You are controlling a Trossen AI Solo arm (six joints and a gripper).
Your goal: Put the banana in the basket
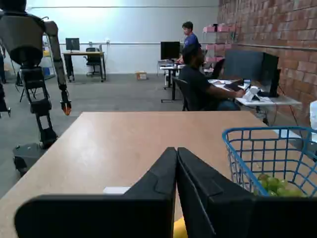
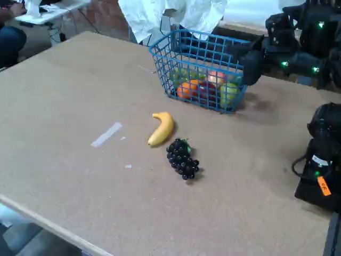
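Note:
The banana (image 2: 161,128), small, curved and yellow, lies on the brown table (image 2: 64,96) in the fixed view, a little in front of the blue wire basket (image 2: 200,66). My black gripper (image 2: 250,65) hangs at the basket's right end, well away from the banana. In the wrist view its two fingers meet at the tips, so the gripper (image 1: 177,150) is shut with nothing between them, and the basket (image 1: 267,151) stands to the right. A yellow sliver shows under the fingers at the bottom edge; I cannot tell what it is.
A dark grape bunch (image 2: 182,158) lies right beside the banana. The basket holds orange, red and green fruit (image 2: 205,88). A white tape strip (image 2: 106,134) marks the table. A black device (image 2: 322,160) stands at the right edge. Two people (image 1: 198,79) are at desks beyond the table.

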